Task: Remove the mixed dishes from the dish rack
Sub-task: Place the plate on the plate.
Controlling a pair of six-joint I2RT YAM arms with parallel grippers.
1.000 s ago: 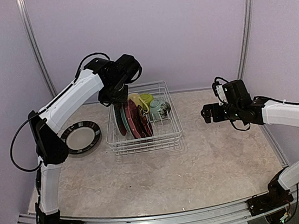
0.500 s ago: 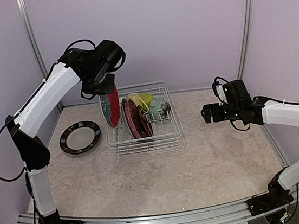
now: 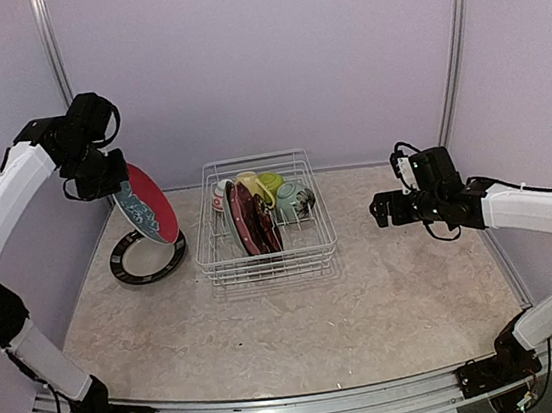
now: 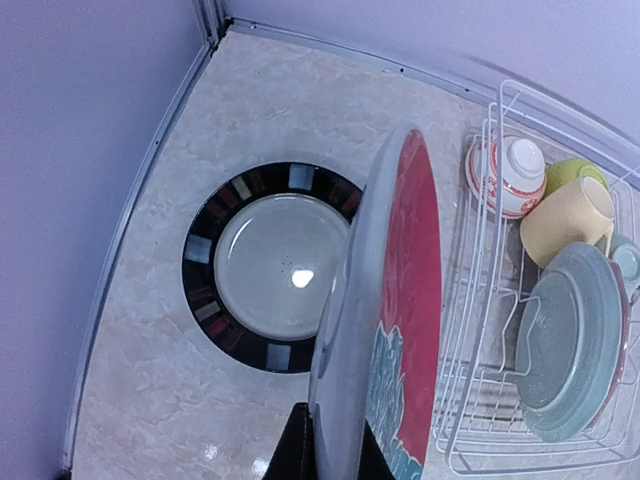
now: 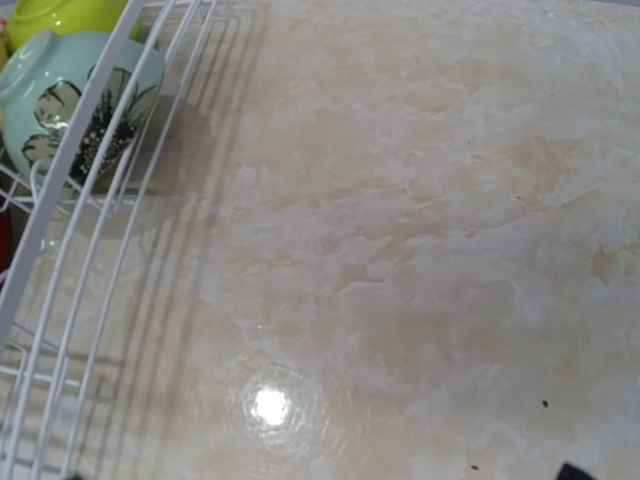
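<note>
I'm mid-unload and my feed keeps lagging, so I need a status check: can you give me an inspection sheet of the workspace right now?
Surface: marble-look table, light glare, no spills seen.
Job's things: patterned plate held tilted above black-rimmed plate, which lies flat on the table; dish rack holds upright plates, yellow mug and bowls.
Clutter: nothing seen.
Grippers: left gripper clamps the patterned plate's rim; right gripper empty, hovering right of the rack.
Cables: black cables loop at both wrists, clear of dishes.
Surroundings: lilac walls, metal posts.
</note>
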